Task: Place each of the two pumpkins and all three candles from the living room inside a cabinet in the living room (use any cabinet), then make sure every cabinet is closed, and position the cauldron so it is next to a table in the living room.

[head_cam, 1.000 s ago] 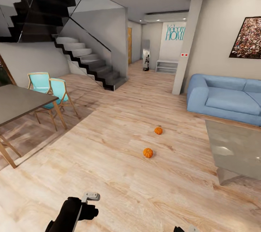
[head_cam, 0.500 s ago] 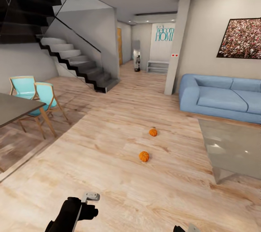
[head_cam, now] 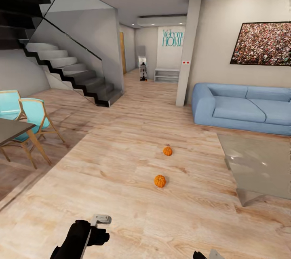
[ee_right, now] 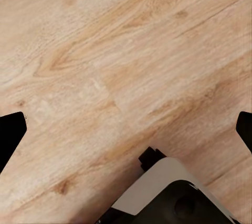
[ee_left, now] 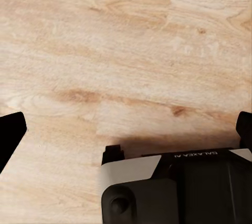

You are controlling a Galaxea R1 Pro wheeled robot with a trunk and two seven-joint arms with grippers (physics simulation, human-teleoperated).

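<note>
Two orange pumpkins lie on the pale wooden floor in the middle of the living room, apart from each other: the nearer pumpkin sits ahead of the robot, and the farther pumpkin lies beyond it, a little to the right. To their right stands the glossy grey-beige coffee table, with a light-blue sofa behind it against the wall under a framed picture. On the left are turquoise chairs beside a dark dining table, and a dark staircase rises behind them. The left gripper hangs low over bare floorboards, its dark fingertips spread wide at the edges of the left wrist view with nothing between them. The right gripper is likewise spread apart and empty above the floor, its fingertips far apart.
</note>
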